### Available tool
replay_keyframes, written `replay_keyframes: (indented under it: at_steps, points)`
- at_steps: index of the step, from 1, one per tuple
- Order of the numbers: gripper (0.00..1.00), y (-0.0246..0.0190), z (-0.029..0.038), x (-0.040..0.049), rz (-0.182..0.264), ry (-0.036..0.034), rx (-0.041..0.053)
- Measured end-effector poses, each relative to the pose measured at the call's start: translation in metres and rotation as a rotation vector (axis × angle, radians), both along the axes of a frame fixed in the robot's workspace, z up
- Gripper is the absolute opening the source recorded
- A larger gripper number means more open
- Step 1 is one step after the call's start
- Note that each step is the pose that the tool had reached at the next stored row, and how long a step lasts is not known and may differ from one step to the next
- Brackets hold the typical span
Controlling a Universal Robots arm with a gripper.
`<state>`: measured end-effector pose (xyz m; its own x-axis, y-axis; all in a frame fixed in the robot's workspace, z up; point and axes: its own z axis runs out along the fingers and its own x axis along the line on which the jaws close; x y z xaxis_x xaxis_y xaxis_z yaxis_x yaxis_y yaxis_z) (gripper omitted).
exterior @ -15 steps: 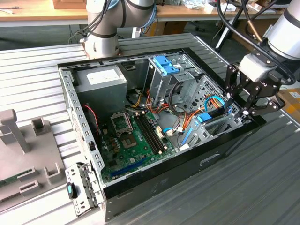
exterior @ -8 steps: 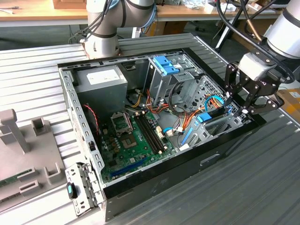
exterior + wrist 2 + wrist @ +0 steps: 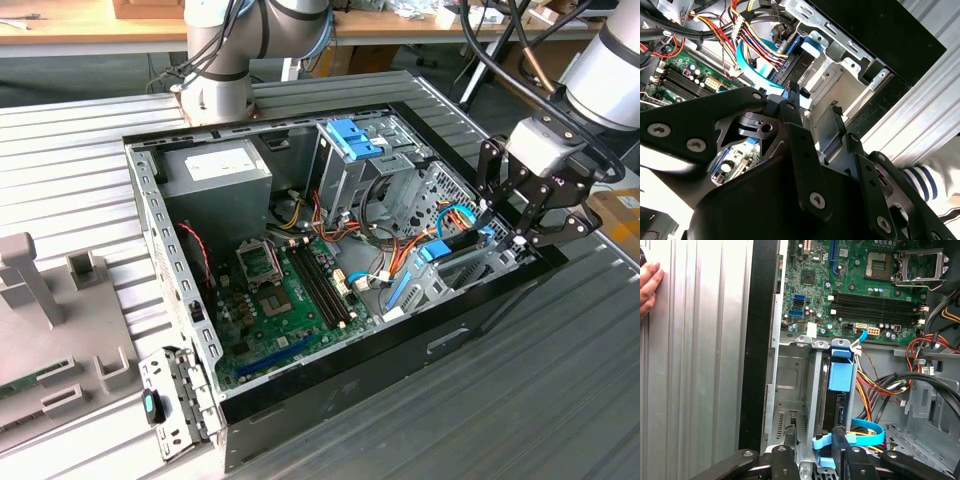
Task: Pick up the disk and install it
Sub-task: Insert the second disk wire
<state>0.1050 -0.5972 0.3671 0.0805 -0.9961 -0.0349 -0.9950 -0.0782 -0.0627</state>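
While tool (image 3: 503, 222) hovers at the case edge:
tool state: fingers spread, released, gripping nothing
disk (image 3: 840, 390): seated in bay (image 3: 790, 375), just beneath tool
motherboard (image 3: 865, 295): beyond disk

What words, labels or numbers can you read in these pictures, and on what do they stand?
No text can be read.
White label on the grey power-supply box in the exterior view: print too small to read.
Green circuit board in the first wrist view: white markings too fine to read.
The disk with its blue rail stands on edge in the metal bay; no label faces the camera.
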Motion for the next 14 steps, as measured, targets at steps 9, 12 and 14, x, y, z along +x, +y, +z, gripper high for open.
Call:
replay_keyframes:
  at_steps: [9,12,14]
  points:
    - [0.48,0.0001,0.0000,0.0000,0.000,0.0000,0.0001]
    - [0.55,0.0001,-0.0001,0.0000,0.000,0.0000,0.0001]
    - [0.55,0.0001,0.0000,0.0000,0.000,0.0000,0.0000]
